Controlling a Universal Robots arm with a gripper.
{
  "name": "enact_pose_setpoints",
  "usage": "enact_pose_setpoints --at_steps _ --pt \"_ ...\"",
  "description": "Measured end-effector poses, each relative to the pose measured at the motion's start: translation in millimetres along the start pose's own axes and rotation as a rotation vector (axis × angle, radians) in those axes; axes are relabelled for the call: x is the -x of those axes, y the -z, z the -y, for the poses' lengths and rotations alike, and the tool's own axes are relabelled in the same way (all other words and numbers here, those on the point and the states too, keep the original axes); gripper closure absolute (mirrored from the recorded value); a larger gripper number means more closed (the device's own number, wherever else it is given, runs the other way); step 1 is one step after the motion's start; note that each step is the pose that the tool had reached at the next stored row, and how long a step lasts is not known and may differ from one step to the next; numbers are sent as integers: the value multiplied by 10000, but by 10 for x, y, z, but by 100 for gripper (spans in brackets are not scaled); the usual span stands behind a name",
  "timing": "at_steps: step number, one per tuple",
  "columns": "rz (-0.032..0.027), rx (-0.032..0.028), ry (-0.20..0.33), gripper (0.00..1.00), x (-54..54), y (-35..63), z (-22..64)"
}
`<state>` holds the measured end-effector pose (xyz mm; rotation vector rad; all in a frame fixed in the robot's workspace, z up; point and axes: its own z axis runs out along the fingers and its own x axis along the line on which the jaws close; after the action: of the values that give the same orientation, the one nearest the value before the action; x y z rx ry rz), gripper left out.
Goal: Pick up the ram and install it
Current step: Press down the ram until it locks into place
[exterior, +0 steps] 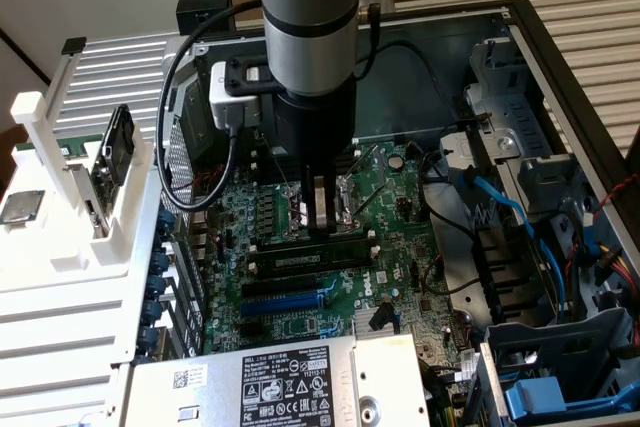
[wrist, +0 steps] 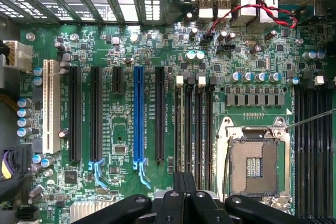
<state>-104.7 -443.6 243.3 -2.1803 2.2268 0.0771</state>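
Fingers (exterior: 321,209) closed above motherboard (wrist: 126,51)

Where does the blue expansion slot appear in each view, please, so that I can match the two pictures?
Exterior view: the blue expansion slot lies low on the motherboard, between the CPU socket and the labelled metal box.
Wrist view: the blue expansion slot stands among black slots, between the white slot and the CPU socket.
Shared landmark: the CPU socket.
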Motion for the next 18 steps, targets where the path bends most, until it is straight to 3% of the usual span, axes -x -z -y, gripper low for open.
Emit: enact_pose_setpoints --at_steps 18 --pt "-1 -52 1 90 27 -65 -24"
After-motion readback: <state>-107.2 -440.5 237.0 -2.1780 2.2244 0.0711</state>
